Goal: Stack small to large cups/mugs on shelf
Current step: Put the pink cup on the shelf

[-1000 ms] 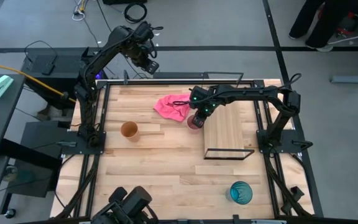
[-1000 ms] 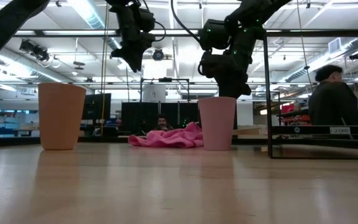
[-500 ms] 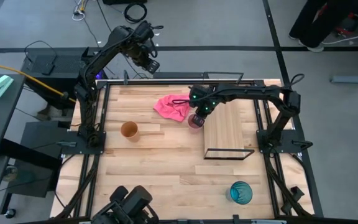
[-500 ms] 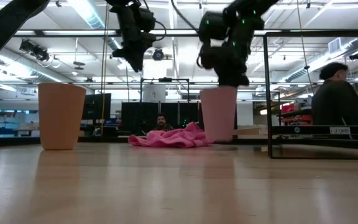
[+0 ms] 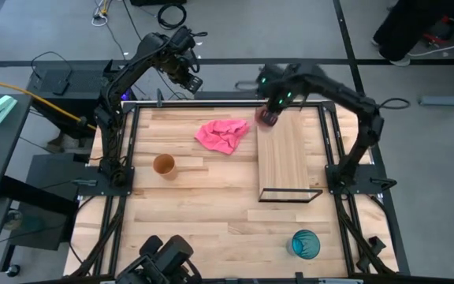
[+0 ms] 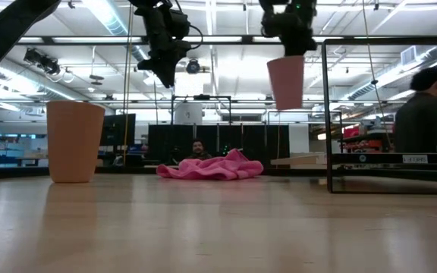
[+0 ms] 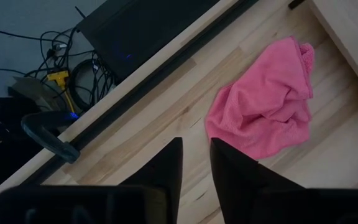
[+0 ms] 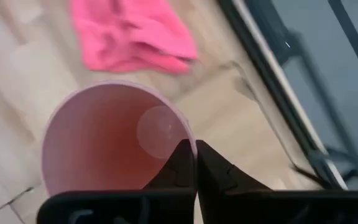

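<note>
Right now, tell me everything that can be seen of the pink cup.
The pink cup is a small handleless tumbler of matte pink plastic, tapering toward its base. It hangs upright in the air, clear of the table, held by the right gripper, whose fingers pinch its rim, one inside and one outside. The wrist view looks into it: empty, with a paler round bottom. From above it sits at the far end of the shelf, beside the pink cloth. Nothing else touches it.

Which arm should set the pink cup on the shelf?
Right. The right gripper already holds the pink cup by its rim, lifted clear of the table at the far end of the shelf. The left gripper hangs beyond the table's far edge, empty.
</note>
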Tool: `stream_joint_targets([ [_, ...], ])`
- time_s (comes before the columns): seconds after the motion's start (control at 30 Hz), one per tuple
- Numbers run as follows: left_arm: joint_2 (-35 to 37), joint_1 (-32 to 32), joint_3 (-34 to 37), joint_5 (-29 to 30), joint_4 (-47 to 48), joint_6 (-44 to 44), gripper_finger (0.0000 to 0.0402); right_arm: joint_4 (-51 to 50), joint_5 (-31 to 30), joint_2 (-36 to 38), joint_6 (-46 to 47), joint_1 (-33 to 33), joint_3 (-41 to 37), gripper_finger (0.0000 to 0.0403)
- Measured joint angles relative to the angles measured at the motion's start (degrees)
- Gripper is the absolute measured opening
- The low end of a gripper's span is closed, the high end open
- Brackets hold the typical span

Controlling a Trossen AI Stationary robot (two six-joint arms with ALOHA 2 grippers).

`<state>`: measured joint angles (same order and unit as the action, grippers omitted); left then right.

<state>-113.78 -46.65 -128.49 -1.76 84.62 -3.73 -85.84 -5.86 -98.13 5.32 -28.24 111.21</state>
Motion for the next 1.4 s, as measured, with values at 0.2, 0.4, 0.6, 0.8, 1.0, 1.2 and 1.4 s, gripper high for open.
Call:
stream_joint_targets([
  [0.2,0.0,0.0,0.0,0.0,0.0,0.1,0.0085,-2.4,1.3,0.0,-2.3,-8.9,0.3,0.0002],
  [0.4,0.0,0.0,0.0,0.0,0.0,0.6,0.009,1.1,7.3,0.0,-5.5,-15.1,-6.3,0.0001],
  [0.6,0.0,0.0,0.0,0.0,0.0,1.2,0.0082,7.9,8.0,0.8,-6.6,-19.4,-14.0,0.0001],
  [0.8,0.0,0.0,0.0,0.0,-0.4,1.8,0.0079,16.5,9.7,3.5,-6.7,-21.6,-20.9,0.0001],
  [1.0,0.0,0.0,0.0,0.0,-1.1,1.9,0.0084,20.4,11.8,7.4,-8.0,-23.6,-28.4,0.0],
  [1.2,0.0,0.0,0.0,0.0,-2.2,1.9,0.0079,23.7,13.0,10.9,-7.9,-25.0,-33.8,0.0],
  [1.4,0.0,0.2,0.0,0.0,-2.8,1.8,0.0073,23.9,13.0,11.4,-8.2,-25.3,-36.2,0.0],
])
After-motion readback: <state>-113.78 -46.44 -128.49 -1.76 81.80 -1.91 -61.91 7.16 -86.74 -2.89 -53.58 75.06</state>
